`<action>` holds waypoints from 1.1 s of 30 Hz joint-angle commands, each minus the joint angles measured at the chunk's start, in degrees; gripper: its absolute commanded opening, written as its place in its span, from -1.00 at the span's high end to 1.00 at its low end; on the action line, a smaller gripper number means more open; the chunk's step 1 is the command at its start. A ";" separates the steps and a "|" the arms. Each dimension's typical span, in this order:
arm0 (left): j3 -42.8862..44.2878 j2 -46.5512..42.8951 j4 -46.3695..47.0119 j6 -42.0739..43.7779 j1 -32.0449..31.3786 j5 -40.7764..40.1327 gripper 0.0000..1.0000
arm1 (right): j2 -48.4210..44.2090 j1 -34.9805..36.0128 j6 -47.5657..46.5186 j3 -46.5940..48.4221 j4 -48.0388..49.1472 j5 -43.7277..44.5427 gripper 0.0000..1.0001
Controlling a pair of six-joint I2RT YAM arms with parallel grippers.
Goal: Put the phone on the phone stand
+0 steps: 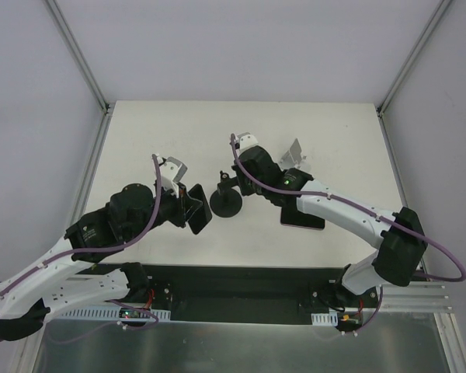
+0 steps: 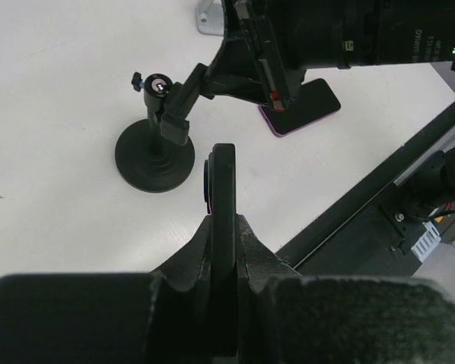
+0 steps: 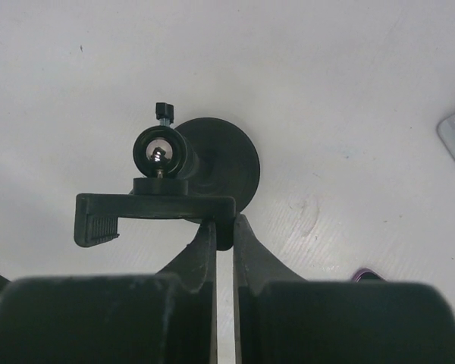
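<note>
1. Slim black slab-shaped phone (image 2: 224, 189): held edge-up off white tabletop (image 1: 140, 140), just beside stand on its left-edge side, not touching it.
2. Left gripper (image 2: 226, 227): jaws clamped tight on phone's middle.
3. Black plastic phone stand w/ round base (image 1: 227, 205): upright, approx. mid-tabletop; cradle empty.
4. Right gripper (image 3: 224, 227): pinched shut on stand's clamp arm (image 3: 152, 206), prob. steadying it.
5. Dark purple-edged phone (image 1: 301, 218): flat, toward right edge.
6. Status: pickup done; seating phone in the cradle and release remain.
</note>
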 commanded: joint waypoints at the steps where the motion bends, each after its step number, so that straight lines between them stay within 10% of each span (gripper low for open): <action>1: 0.95 0.24 3.32 2.04 0.37 5.10 1.00 | 0.95 0.38 -0.66 2.33 1.73 -1.04 0.99; 33: 0.24 -0.74 10.79 7.31 0.46 14.66 1.00 | -6.08 0.38 -8.84 -3.92 5.43 -12.91 0.98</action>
